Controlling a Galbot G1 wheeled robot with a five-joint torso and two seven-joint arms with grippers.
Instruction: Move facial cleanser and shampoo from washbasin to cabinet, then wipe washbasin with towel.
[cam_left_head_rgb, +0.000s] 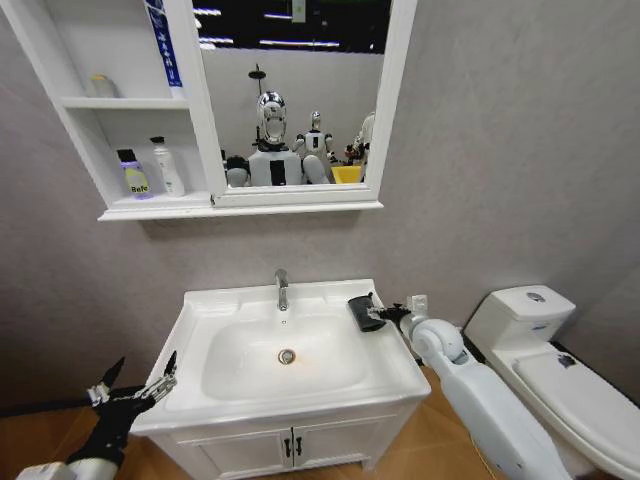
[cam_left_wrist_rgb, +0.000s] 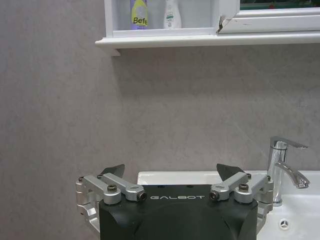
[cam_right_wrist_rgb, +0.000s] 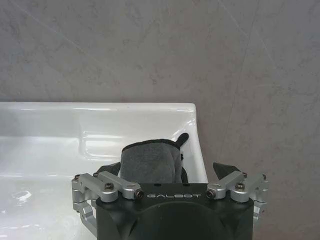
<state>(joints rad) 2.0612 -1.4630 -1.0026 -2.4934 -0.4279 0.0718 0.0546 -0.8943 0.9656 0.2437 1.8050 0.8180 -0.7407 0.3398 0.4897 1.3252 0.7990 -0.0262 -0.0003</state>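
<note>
On the left, the left gripper (cam_left_head_rgb: 135, 385) hangs low beside the front left corner of the washbasin (cam_left_head_rgb: 205, 315), its fingers spread wide and holding nothing. Above it, in the lower compartment of the cabinet (cam_left_head_rgb: 150, 207), a purple-labelled bottle (cam_left_head_rgb: 134, 175) and a white bottle (cam_left_head_rgb: 167, 167) stand side by side (so the moving part of the task looks already finished). In the middle, the oval bowl is bare around the drain (cam_left_head_rgb: 287, 356), with the chrome tap (cam_left_head_rgb: 282, 289) behind it.

On the right, the towel (cam_left_head_rgb: 364, 312) lies on the back right part of the washbasin rim, a dark grey bunch. The right gripper (cam_left_head_rgb: 388, 314) is at the towel, and in the right wrist view its fingers (cam_right_wrist_rgb: 224, 170) stand open on both sides of the cloth (cam_right_wrist_rgb: 150, 162), not yet closed on it.

The step in hand seems to be grasping the towel. To do it well, the gripper should probably go low enough to catch the thick middle of the bunch before closing, and not only pinch a loose edge, because soft cloth can slip out during wiping.
</note>
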